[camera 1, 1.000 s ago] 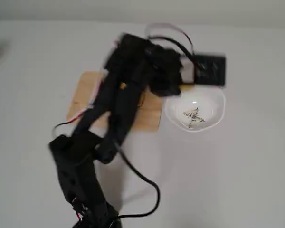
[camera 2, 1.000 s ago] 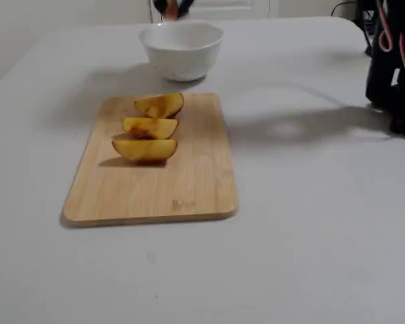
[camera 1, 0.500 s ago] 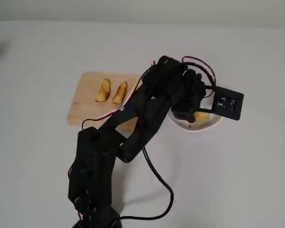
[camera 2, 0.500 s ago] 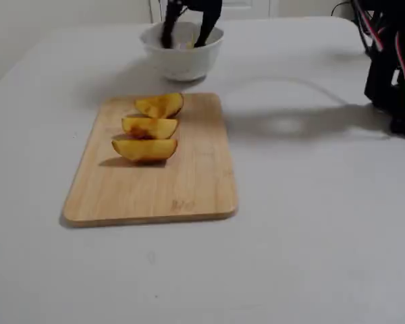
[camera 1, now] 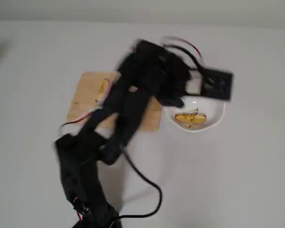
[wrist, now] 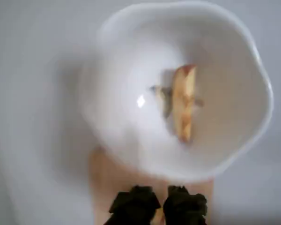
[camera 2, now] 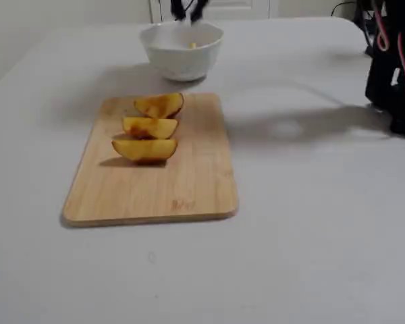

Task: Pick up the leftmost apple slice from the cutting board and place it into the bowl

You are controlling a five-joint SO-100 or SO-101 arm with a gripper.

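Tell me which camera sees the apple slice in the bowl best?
The wrist view: it looks straight down into the bowl, so the apple slice lies in full sight, though blurry. The overhead view shows the slice smaller. The fixed view shows only a yellow speck above the rim.

Three apple slices (camera 2: 148, 128) in a row on the cutting board (camera 2: 155, 192), toward its far end in the fixed view. Beyond that end, on the bench (camera 2: 310, 223), the bowl (camera 2: 181, 50), close to the board. One apple slice (wrist: 184, 103) lying in the bowl's bottom. End effector (camera 2: 187, 9) above the bowl.
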